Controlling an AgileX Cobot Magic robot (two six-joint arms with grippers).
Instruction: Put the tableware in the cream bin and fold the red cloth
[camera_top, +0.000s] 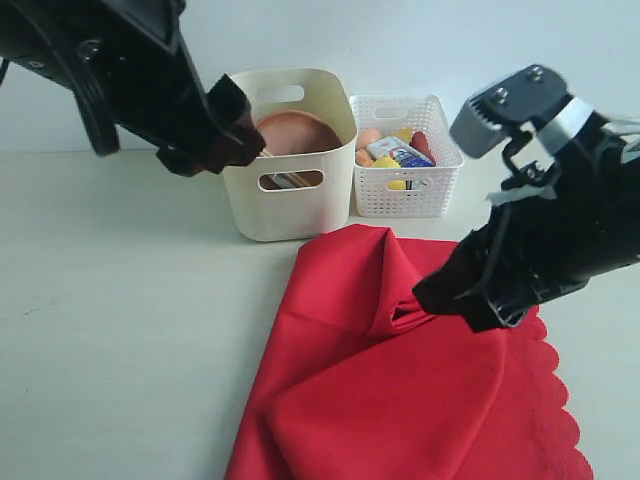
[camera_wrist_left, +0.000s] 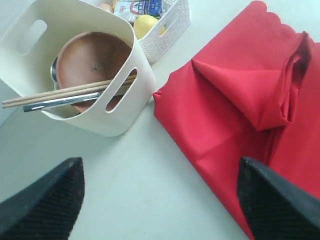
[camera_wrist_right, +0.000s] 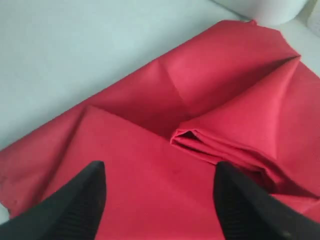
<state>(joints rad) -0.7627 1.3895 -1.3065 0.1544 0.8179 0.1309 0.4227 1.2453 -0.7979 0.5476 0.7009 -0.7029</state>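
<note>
The red cloth lies rumpled and half-folded on the table, just before the cream bin.

Left wrist: left claw spread, empty; plate, chopsticks and knife sit inside the bin.

Right wrist: right claw spread above the cloth; folding seems unfinished.

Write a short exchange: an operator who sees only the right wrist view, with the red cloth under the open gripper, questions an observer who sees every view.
Operator: Is any tableware in the cream bin?
Observer: Yes. The cream bin holds a round brown wooden plate, chopsticks and a silver knife.
Operator: Where is the left gripper?
Observer: The left gripper hangs open over the table, with the bin on one side and the red cloth on the other, holding nothing.
</note>
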